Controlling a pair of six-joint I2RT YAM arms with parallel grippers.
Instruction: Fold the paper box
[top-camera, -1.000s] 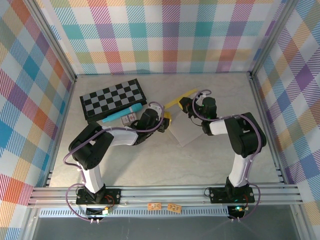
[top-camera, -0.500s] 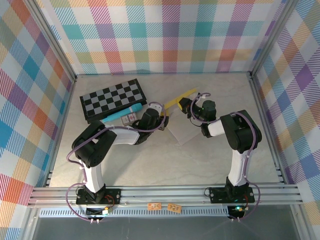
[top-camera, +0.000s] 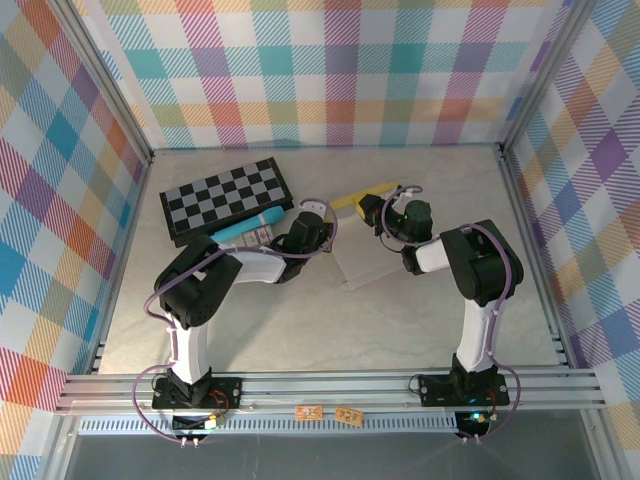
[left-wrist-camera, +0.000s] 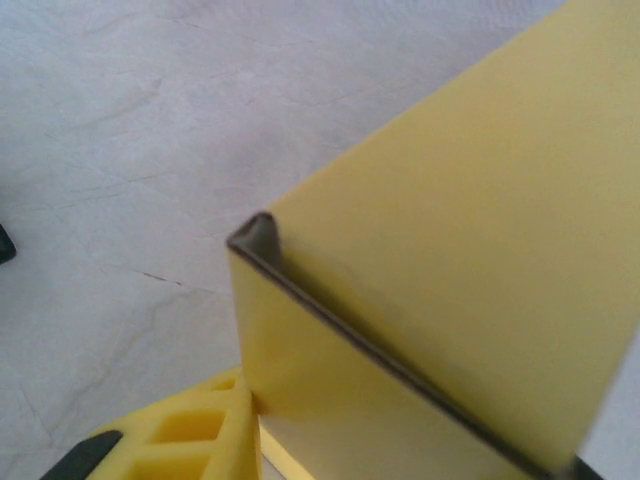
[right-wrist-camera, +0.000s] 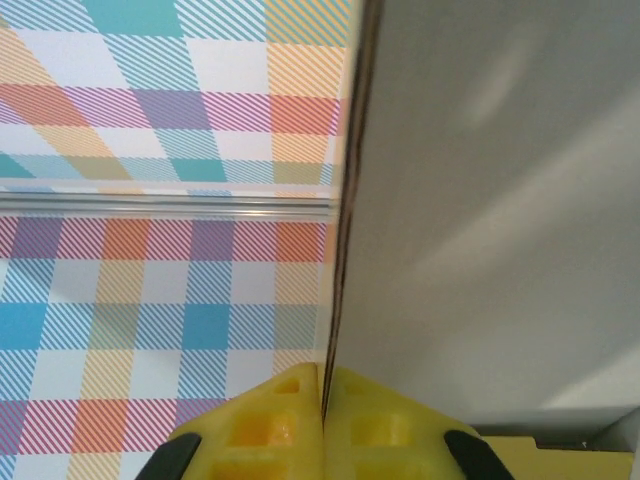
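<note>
Nearest, the table lies bare and roomy. Mid-table, the paper box is a part-folded yellow sheet, tilted up between both grippers. The right gripper pinches its thin edge. The left gripper sits at a creased corner, but I cannot tell its grip. Farther left: a teal tube, then the checkerboard.

The paper box runs past the right and bottom edges of the left wrist view; whether the left tool grips it cannot be told, its fingertips hidden from above
</note>
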